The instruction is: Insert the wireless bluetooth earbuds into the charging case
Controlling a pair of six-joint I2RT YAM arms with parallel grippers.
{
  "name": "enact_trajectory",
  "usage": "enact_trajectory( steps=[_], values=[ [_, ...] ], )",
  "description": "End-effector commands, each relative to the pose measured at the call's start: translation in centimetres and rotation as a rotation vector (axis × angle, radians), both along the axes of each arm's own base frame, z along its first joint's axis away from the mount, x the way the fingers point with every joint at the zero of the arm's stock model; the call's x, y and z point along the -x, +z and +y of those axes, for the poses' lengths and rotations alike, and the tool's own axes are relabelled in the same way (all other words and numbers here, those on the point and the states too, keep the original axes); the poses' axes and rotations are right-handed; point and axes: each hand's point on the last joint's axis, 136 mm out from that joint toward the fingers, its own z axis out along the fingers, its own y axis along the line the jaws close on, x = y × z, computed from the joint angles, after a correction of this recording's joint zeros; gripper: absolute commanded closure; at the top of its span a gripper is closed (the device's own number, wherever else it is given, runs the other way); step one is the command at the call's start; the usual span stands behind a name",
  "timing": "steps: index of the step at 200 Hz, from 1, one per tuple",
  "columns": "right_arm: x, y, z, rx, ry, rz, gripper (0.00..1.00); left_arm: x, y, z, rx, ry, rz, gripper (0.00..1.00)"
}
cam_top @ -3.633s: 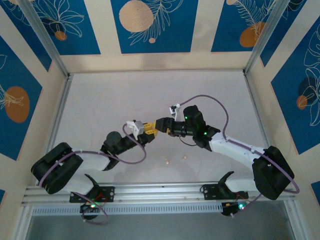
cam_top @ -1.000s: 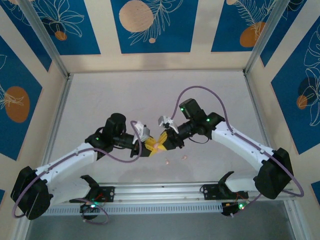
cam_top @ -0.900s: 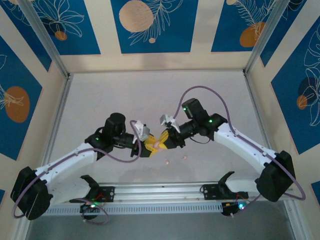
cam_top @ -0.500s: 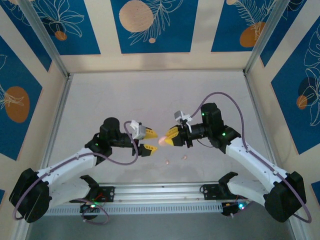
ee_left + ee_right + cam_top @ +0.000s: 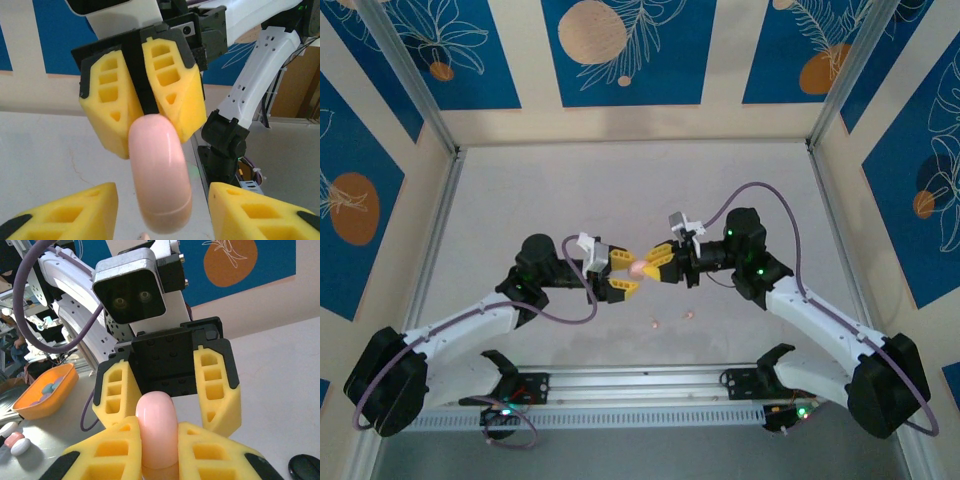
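Observation:
The pale pink charging case (image 5: pixel 638 267) hangs above the table between the two arms, lid closed, with my right gripper (image 5: pixel 656 262) shut on its end. In the right wrist view the charging case (image 5: pixel 156 430) sits pinched between my yellow pads (image 5: pixel 107 452). My left gripper (image 5: pixel 627 276) faces it, open, one finger (image 5: pixel 67 215) on each side of the charging case (image 5: pixel 160 185) with a gap showing on both sides. Two pale pink earbuds (image 5: pixel 654 322) (image 5: pixel 688 316) lie on the table below, apart from both grippers.
A metal rail (image 5: pixel 640 378) runs along the near edge by the arm bases. Off the table, the right wrist view shows an orange bowl (image 5: pixel 47 392) with small items, loose oval cases (image 5: pixel 15 444) and a black object (image 5: pixel 305 467).
Both grippers have risen higher above the table. The left gripper let go of the case, drew back, then came in again with its fingers straddling it.

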Motion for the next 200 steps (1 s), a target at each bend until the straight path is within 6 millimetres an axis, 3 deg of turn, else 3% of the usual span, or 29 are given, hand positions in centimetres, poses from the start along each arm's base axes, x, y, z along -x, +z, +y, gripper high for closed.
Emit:
enact_trajectory(
  steps=[1, 80, 130, 200],
  values=[
    [-0.1, 0.2, 0.3, -0.017, -0.001, -0.012, 0.97, 0.4, 0.5, 0.2, 0.027, -0.027, -0.018, 0.53],
    [-0.1, 0.1, 0.5, -0.016, -0.003, -0.012, 0.96, 0.2, 0.5, 0.0, 0.022, -0.034, -0.009, 0.79],
    [-1.8, -0.9, 0.5, 0.034, -0.101, 0.017, 0.60, 0.4, 0.3, -0.1, 0.004, -0.047, -0.003, 0.81],
    [-5.8, -1.6, -0.6, 0.066, -0.279, 0.121, 0.54, 0.5, -0.7, 0.1, -0.052, -0.038, -0.001, 0.83]
  ],
)
